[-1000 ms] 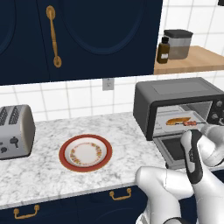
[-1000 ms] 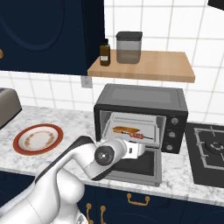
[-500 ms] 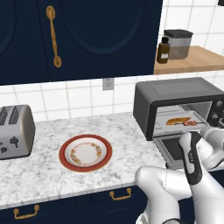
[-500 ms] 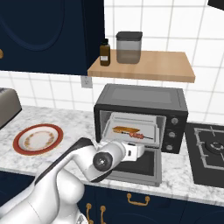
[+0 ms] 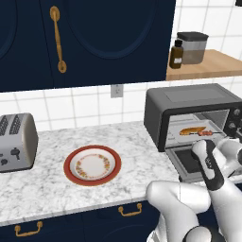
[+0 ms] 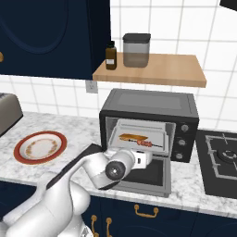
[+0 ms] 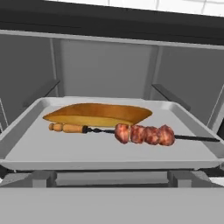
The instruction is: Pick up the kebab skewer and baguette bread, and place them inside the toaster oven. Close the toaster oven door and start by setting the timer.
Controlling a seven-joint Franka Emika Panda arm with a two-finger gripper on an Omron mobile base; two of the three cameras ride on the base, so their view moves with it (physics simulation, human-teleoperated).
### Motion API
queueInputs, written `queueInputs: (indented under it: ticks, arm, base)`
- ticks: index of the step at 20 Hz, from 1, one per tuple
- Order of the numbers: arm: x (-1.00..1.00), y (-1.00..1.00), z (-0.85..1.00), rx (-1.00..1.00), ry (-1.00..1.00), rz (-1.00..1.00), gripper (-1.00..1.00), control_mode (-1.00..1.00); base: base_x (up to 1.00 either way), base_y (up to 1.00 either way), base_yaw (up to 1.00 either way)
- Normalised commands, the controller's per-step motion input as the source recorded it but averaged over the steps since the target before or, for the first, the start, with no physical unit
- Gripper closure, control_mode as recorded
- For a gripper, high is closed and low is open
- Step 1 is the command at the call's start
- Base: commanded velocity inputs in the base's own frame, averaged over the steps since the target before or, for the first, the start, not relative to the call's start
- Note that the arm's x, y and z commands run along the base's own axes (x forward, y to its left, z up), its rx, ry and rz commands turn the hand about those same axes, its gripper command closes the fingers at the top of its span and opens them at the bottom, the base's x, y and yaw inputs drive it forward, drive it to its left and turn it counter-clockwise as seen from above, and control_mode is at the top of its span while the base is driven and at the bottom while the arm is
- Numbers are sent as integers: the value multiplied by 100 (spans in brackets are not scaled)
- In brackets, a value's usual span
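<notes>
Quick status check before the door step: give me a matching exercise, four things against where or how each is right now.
Things:
1. skewer
2. baguette
3. oven door
4. plate

States:
A. dropped open
B. on the counter, nothing on it
C. on the tray, nearer the oven's opening
D. on the tray, behind the other food

Pairs: 1-C, 2-D, 3-A, 4-B

Oven mouth open — tray [image 7: 26, 151] occupied
</notes>
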Motion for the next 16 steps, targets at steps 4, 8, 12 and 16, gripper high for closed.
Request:
queueInputs:
  ticks: [4,8,12,16]
  arm:
    - [1,-1,-35,0,-1,12,-100,-100]
    - [8,0,-6,0,-1,0,-100,-100]
    - [31,0,0,0,0,-1,-100,-100]
    - [31,0,0,0,0,-2,-100,-100]
  base:
    - [0,0,0]
    - [0,0,0]
    - [0,0,0]
    - [0,0,0]
